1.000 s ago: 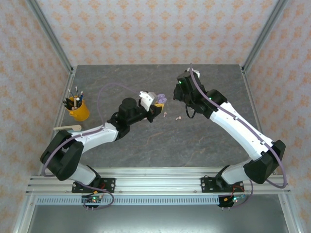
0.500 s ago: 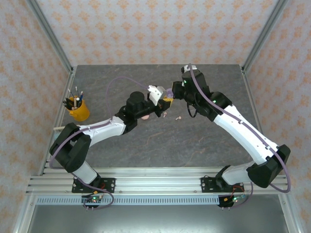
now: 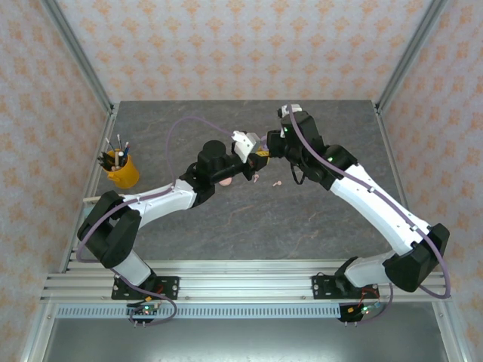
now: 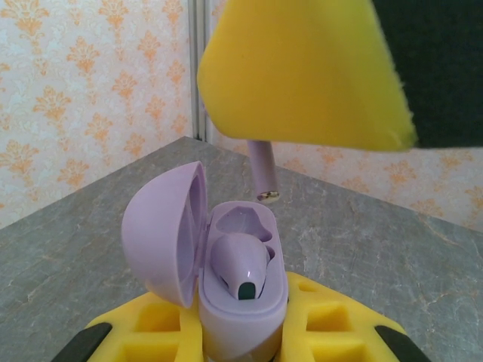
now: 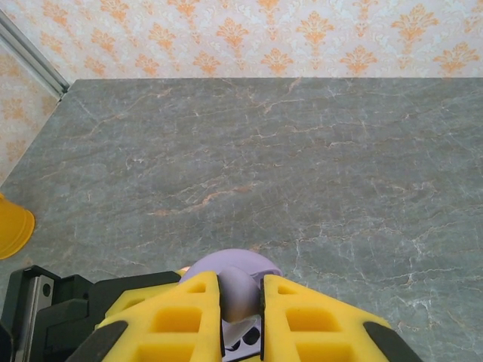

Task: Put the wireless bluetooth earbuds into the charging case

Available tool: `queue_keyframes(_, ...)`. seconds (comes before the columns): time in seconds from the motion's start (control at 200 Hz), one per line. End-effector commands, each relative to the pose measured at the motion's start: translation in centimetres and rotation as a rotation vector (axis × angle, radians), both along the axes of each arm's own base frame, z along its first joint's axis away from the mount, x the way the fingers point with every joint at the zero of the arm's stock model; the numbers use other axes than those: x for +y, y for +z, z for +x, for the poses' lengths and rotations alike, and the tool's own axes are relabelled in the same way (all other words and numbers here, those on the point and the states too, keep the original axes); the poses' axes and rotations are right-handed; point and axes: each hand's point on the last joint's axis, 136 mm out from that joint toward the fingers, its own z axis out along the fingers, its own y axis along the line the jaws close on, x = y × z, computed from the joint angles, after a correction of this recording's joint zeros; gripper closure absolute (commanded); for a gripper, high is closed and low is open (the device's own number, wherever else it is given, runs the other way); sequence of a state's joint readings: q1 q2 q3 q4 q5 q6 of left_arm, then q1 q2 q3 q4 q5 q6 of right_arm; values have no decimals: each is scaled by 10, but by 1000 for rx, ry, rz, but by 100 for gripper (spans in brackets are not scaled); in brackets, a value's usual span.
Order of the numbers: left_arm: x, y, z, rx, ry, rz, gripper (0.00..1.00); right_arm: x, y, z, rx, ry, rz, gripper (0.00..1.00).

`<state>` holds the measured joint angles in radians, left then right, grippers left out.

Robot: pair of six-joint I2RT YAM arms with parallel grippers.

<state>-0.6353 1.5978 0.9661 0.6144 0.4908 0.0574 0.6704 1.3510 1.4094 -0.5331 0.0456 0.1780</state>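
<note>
Ok so the left gripper (image 4: 241, 328) is clamped on the open lilac case (image 4: 243, 305), holding it up off the table (image 3: 317, 219) w/ the lid (image 4: 162, 234) swung out to the side. One lilac bud (image 4: 243, 265) is already seated, and the other slot (image 4: 240, 224) is empty. The right gripper (image 5: 241, 298) is pinching the 2nd lilac earbud (image 4: 263, 167) by its head. Its stem points down just above the case, not touching anything afaict. A pink earbud (image 3: 256, 179) and a second pink earbud (image 3: 277, 182) lie loose on the table near the grippers, so imo we're roughly 1/4 done.

What could go wrong, imo:
- The stem tip looks a bit off from the empty slot (depth is hard to judge in the left wrist view). Going straight down could hit the rim or the seated bud and pop that one out.
- The bud is held by its rounded head, so any side load could twist it in the pads or make it slip and drop.
- The case sits in mid-air between two pads w/ nothing under it, so pushing too hard could tilt it or knock the lid shut.
</note>
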Motion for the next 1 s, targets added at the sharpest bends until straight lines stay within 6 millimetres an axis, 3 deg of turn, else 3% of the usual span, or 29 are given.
queue_keyframes(0.0,-2,25,-4,-65,-13,-17,100,-4,-4,3,-12,-13,-22,83)
queue_keyframes(0.611,0,31,-7,-73,-19,-21,100,-12,-16,7,-9,-51,-70,84)
queue_keyframes(0.996,0,34,-10,-80,-25,-17,100,-4,-22,8,10,-14,-74,84)
